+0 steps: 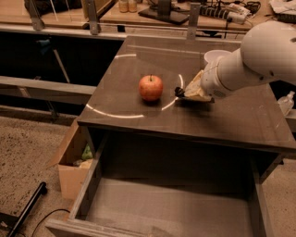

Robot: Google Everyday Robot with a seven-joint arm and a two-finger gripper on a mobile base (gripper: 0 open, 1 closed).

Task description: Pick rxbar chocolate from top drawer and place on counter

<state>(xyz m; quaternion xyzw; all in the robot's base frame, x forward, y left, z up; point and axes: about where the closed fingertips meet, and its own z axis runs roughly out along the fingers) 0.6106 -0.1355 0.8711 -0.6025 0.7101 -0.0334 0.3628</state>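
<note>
Wooden bench (55, 14) clutter along the back, and in front of it you've got the dark glossy counter (231, 115) with the top drawer (88, 185) pulled wide open underneath. I don't see any bar on the part of the grey drawer floor that shows.

The gripper (188, 91) sits low over the counter, just right of the red apple (151, 87), close to it but not touching. A small dark bit pokes out at its tip, right by the white arc line (115, 115). My guess is that's the rxbar chocolate (178, 91), so it's already up top and you're at the put-down step. I honestly can't tell from here whether the gripper is clamped on it or loose.

How I'd do it: go down gently until the wrapper lies flat on the counter, then let go and lift straight up. Don't drift left, because a nudge would probably roll that apple. A shiny wrapper tends to be slippery, so don't drop it from any height or it might skid.
</note>
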